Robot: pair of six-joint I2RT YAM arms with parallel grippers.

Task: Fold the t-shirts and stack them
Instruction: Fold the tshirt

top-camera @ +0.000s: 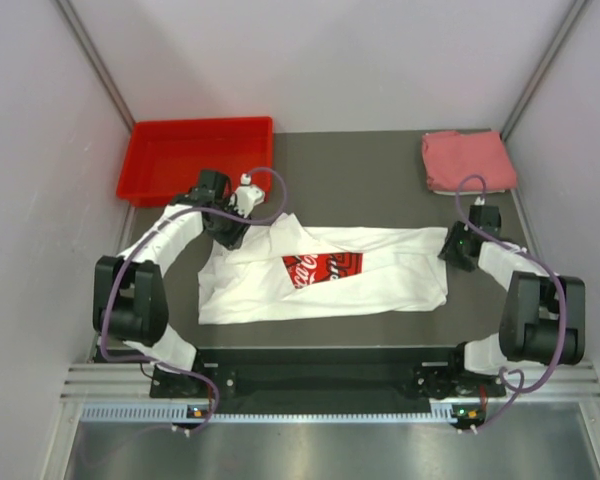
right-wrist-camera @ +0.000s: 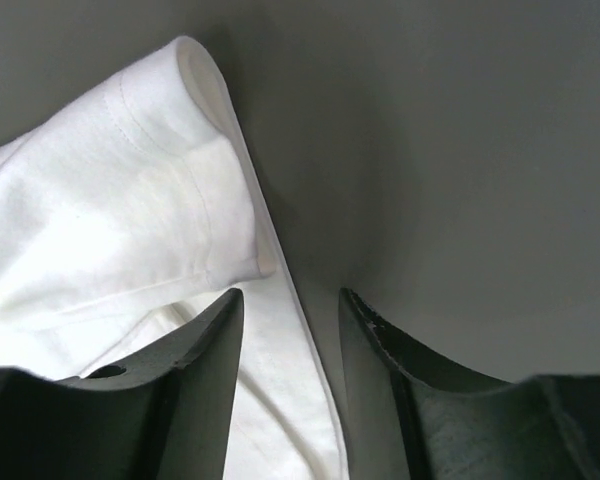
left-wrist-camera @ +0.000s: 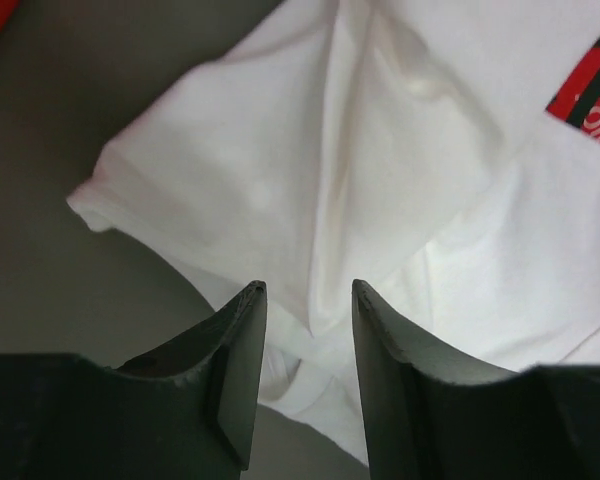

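A white t-shirt (top-camera: 325,272) with a red printed logo (top-camera: 321,267) lies partly folded across the middle of the dark table. Its cloth (left-wrist-camera: 380,180) fills the left wrist view, and a sleeve hem (right-wrist-camera: 170,110) shows in the right wrist view. My left gripper (top-camera: 235,228) hovers over the shirt's upper left corner; its jaws (left-wrist-camera: 305,290) stand apart with cloth lying below them, not pinched. My right gripper (top-camera: 454,250) sits at the shirt's right edge, also open (right-wrist-camera: 290,298), over the cloth edge and bare table. A pink-red folded t-shirt (top-camera: 468,160) rests at the back right.
A rigid red plastic bin (top-camera: 197,157) stands at the back left, close behind the left arm. White walls close in the table (top-camera: 370,180) on both sides and behind. A black rail (top-camera: 320,362) runs along the near edge between the arm bases.
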